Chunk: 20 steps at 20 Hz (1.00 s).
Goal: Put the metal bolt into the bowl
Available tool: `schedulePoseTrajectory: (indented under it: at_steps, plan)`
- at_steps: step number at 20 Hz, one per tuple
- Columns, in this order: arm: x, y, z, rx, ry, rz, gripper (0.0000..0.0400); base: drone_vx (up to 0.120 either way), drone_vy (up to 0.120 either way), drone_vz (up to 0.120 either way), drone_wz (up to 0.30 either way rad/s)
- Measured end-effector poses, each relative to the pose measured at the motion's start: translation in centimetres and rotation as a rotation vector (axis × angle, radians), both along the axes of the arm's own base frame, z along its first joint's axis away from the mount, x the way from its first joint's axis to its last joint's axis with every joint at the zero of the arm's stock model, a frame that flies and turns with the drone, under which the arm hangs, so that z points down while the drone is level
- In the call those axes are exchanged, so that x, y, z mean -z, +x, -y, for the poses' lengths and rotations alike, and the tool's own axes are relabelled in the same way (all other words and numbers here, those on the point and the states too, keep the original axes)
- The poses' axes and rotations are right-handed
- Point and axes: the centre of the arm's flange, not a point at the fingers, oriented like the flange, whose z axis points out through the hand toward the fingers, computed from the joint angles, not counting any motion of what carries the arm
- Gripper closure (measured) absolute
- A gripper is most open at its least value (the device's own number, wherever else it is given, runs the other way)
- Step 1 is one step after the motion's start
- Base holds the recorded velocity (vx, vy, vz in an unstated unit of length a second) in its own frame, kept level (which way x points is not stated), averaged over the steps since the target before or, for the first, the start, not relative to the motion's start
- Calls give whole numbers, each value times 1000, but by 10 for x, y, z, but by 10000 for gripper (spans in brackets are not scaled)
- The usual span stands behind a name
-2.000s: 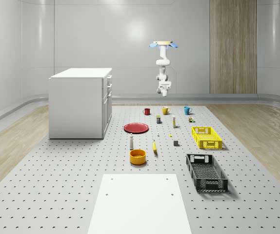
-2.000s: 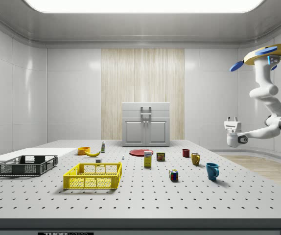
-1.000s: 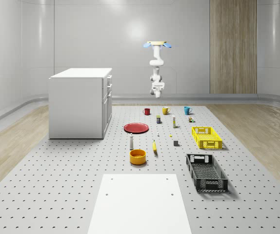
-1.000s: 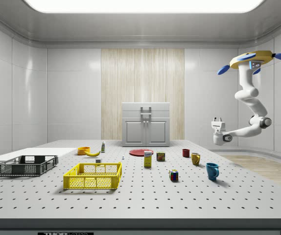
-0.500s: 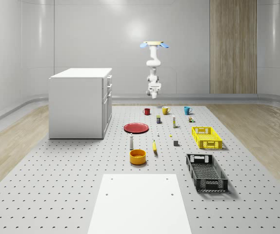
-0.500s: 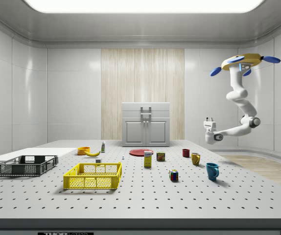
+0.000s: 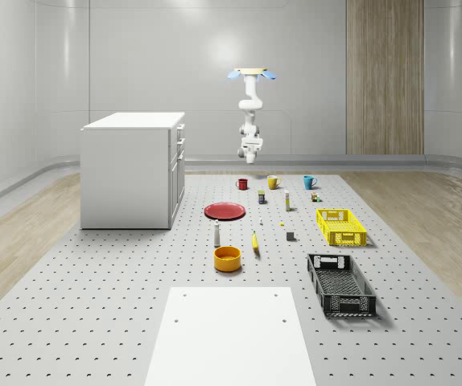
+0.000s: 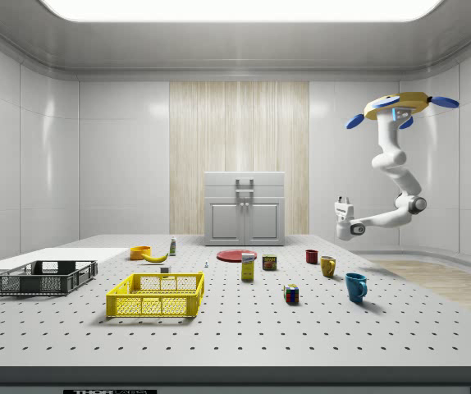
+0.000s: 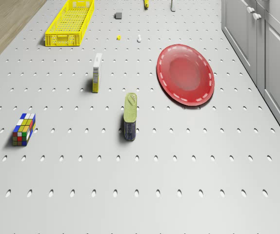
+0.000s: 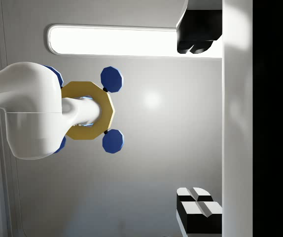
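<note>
You can't read the labels on the tin (image 9: 130, 117) or the box (image 9: 96, 72). Your bolt (image 9: 139, 38) is a tiny pale stub, its detail unclear, on the table (image 7: 94, 305) between plate (image 9: 185, 74) and crate (image 9: 70, 19), well apart from the bowl (image 7: 226, 258). The drone (image 8: 398, 105) hovers high over the table's end. The gripper (image 8: 343, 200) points up, fingers (image 10: 196, 42) spread.

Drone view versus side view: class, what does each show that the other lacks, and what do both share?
Drone view alone of the two: the red plate with its dashed white rim, seen from above. Side view alone of the two: the hovering drone, its gripper, the orange bowl, black crate, blue mug. Both: plate, yellow crate, Rubik's cube.
</note>
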Motion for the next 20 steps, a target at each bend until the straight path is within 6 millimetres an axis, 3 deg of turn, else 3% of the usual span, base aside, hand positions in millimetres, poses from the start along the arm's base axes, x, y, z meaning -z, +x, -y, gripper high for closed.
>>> schedulePoseTrajectory:
  at_steps: [6, 11, 14, 16, 20]
  plan:
    - [3, 0, -16, 5, -162, 4, 0, 120, 0, 0, 0]
    - [16, 0, -45, 14, -489, 7, 0, 120, 0, 0, 0]
    - [40, 0, -70, 24, -832, 8, 0, 120, 0, 0, 0]
    - [66, 1, -84, 33, -1132, 7, 0, 120, 0, -40, 0]
    - [133, 3, -84, 55, -1816, 5, 0, 120, 0, -120, 0]
